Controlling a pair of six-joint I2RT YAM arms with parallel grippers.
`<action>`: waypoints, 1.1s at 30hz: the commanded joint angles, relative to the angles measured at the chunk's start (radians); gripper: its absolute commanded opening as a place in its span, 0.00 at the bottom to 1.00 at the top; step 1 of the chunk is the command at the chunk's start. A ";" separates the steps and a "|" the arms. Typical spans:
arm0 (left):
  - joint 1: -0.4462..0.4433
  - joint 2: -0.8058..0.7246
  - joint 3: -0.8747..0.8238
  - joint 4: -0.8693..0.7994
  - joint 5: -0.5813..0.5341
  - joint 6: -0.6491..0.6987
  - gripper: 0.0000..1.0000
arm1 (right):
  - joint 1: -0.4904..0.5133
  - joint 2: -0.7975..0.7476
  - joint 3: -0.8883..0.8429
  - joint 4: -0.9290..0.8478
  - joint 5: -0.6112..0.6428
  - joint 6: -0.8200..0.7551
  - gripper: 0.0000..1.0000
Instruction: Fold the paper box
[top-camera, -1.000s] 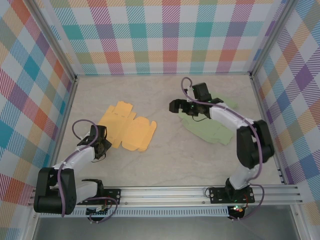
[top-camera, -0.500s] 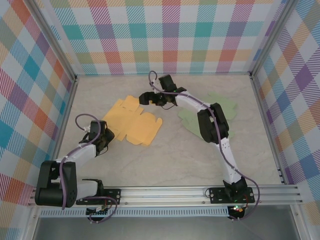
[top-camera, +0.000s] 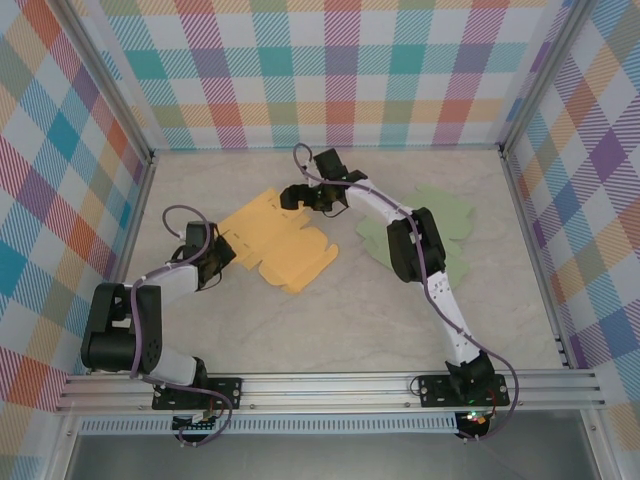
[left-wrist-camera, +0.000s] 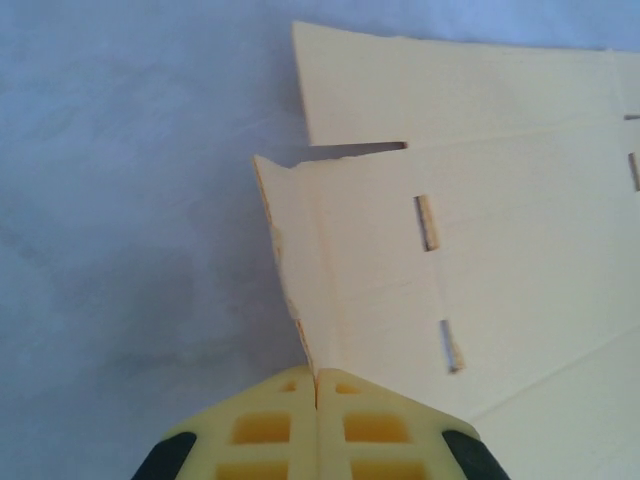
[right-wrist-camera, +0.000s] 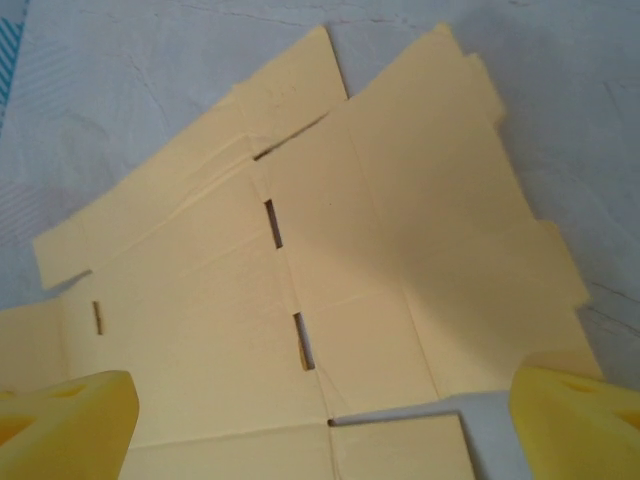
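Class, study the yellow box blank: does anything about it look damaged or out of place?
Yes. The blank has a ragged, creased flap edge just above the shut left tool, which pinches that flap's corner.

Left gripper (left-wrist-camera: 317, 380) newly on paper box (left-wrist-camera: 500, 220)

No legible text, labels, numbers; faint marks on yellow paper box (right-wrist-camera: 340, 270) flap unreadable.

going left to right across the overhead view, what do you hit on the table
left hand, shut on the near-left corner of the box → yellow paper box, lying flat and unfolded → green paper cutout, partly under the right arm
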 joint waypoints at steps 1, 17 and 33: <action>0.006 0.024 0.008 -0.013 0.039 0.048 0.00 | -0.003 -0.058 -0.041 -0.050 0.042 -0.033 0.96; -0.033 -0.105 0.003 0.111 0.348 0.335 0.00 | -0.100 -0.546 -0.695 0.128 0.107 -0.004 0.98; -0.080 -0.375 -0.077 0.143 0.392 0.587 0.00 | -0.241 -0.827 -1.110 0.455 -0.062 -0.104 0.95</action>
